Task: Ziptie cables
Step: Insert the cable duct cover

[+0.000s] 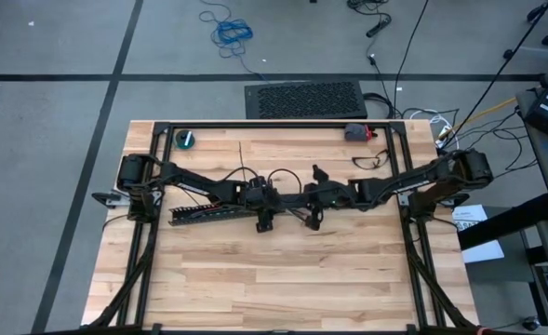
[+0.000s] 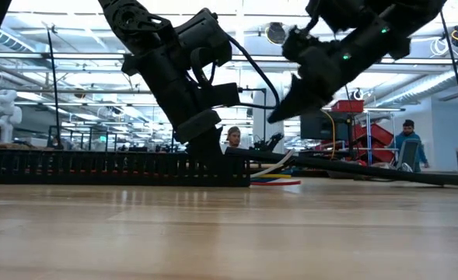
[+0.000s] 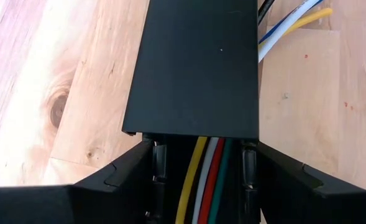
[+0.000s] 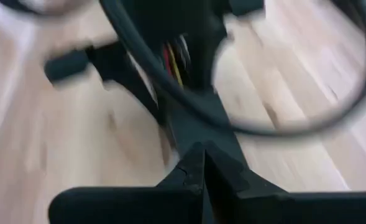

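Low view, near to far: bare wooden surface (image 2: 229,233) in the lower frame. Mid-frame, black slotted duct (image 2: 112,167) lies left of centre, with the cables (image 2: 275,177) spilling from its right end. Left end effector (image 2: 213,152) is down on the duct, fingers spread partway around it, straddling its sides; cables run between them in the left wrist view. Right end effector (image 2: 279,113) hangs above the cables, upper centre, pinched closed; whether it grips anything cannot be told. People stand far back.
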Motion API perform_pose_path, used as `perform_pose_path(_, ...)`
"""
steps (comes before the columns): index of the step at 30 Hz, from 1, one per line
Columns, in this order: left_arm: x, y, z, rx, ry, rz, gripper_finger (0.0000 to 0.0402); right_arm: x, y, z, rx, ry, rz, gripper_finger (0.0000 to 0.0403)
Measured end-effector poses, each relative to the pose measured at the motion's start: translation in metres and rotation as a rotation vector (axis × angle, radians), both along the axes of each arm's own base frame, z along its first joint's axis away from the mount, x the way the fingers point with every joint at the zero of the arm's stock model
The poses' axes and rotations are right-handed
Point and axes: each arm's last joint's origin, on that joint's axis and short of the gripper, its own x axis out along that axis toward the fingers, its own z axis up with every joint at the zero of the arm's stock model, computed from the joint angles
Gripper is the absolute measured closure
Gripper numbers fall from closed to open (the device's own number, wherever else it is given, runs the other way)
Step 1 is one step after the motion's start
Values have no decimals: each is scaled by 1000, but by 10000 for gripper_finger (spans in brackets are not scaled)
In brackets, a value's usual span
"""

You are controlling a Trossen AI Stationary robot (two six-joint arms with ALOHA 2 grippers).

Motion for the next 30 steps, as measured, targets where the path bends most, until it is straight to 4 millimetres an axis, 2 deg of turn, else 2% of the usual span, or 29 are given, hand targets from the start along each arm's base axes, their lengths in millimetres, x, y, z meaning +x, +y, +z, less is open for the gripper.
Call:
perform_pose_path(7,0,0,0,-11,0,-2,167,21,-5,-19,-11,-83,44,403)
perform_pose_path(23,0,0,0,-11,0,-9,167,35,-17,-47,30,-103,87,403)
perform_pose_path(30,0,0,0,-13,2,-8,167,51,-21,-58,58,-89,114,403)
